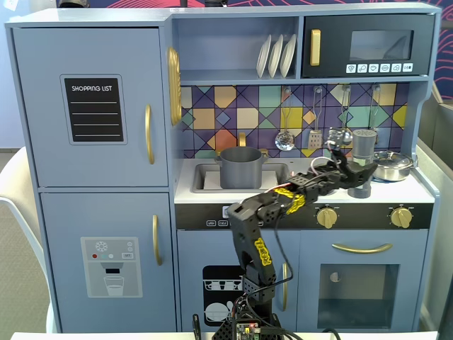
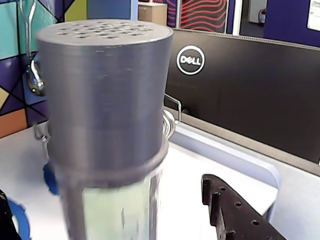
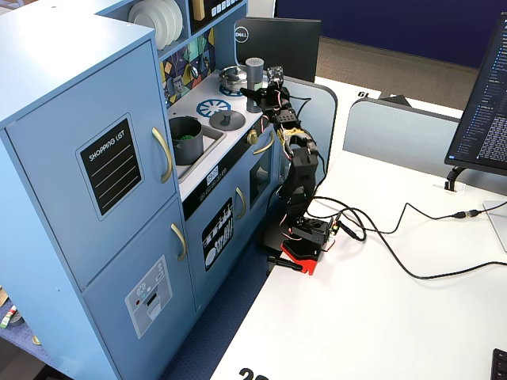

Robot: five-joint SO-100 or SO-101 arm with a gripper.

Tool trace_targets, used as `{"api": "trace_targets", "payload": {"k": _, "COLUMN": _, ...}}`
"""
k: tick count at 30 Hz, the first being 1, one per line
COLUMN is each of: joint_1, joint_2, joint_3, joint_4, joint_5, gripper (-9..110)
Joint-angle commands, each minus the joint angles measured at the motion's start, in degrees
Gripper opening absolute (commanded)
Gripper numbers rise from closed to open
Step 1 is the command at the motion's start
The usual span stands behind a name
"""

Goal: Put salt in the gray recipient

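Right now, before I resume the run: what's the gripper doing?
Gripper: at the salt shaker on the stovetop, fingers on either side of it. Whether it is clamped on the shaker cannot be told.

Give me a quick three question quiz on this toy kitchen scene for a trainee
1. True or false: the gray pot sits in the sink.
2. Which stands nearest the salt shaker? A) steel pan B) plates C) shopping list
3. Fill in: the gripper reaches toward the ____ in the fixed views.

Key: 1 true; 2 A; 3 salt shaker.
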Motion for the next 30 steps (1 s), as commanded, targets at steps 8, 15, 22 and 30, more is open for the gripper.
{"api": "trace_targets", "payload": {"k": 8, "joint_1": -3.16, "joint_2": -17.75, "joint_3": -23.99, "joint_4": 0.0, "joint_5": 0.44, "gripper": 44}}
{"api": "trace_targets", "payload": {"k": 15, "joint_1": -5.36, "joint_2": -17.84, "joint_3": -26.89, "joint_4": 2.72, "joint_5": 4.31, "gripper": 0}}
{"api": "trace_targets", "payload": {"k": 22, "joint_1": -8.61, "joint_2": -2.64, "joint_3": -26.19, "joint_4": 10.28, "joint_5": 26.37, "gripper": 0}}
{"api": "trace_targets", "payload": {"k": 30, "joint_1": -28.48, "joint_2": 13.1, "joint_3": -30.67, "joint_4": 32.08, "joint_5": 69.7, "gripper": 0}}
